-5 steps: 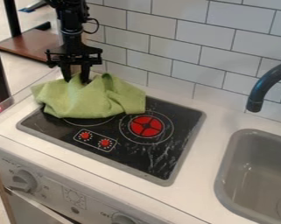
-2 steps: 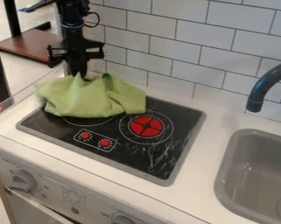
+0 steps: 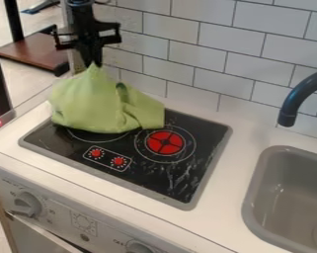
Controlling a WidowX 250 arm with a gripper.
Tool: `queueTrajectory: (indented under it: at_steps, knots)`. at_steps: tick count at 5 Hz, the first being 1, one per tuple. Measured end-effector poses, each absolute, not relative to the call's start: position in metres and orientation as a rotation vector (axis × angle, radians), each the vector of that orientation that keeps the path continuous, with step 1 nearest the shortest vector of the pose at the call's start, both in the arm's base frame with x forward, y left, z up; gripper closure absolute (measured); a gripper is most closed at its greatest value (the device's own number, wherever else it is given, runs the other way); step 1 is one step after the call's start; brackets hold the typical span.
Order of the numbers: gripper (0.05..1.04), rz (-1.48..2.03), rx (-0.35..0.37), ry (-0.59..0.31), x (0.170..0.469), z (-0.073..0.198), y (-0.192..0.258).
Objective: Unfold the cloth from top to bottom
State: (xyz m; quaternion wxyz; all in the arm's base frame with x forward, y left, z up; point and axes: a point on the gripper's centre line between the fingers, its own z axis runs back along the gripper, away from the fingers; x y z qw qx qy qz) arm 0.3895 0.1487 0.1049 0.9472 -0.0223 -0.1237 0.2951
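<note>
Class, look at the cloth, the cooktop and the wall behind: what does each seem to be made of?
Cloth: probably a soft, matte woven fabric, since it bunches and drapes in loose folds.
Cooktop: a glossy black, glass-like sheet, perhaps plastic, with whitish streaks of glare.
Wall: seemingly smooth white tiles, or a printed imitation, with thin dark joint lines.

Sink point(image 3: 254, 197) right of cooktop point(image 3: 210, 148); faucet point(image 3: 294, 101) above.

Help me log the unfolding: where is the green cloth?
In the camera view, the green cloth covers the upper left of the cooktop, left of the red burner, its peak pinched in the gripper.
</note>
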Motion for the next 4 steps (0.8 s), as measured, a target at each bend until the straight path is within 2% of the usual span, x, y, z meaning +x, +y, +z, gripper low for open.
queueTrajectory:
  at_steps: [2, 3, 4]
  knots:
    - [1.035, 0.487, -0.125, -0.237, 0.349, 0.119, 0.112]
    - [1.035, 0.426, -0.126, -0.218, 0.32, 0.114, 0.1]
    - [1.035, 0.418, -0.087, -0.187, 0.292, 0.093, 0.096]
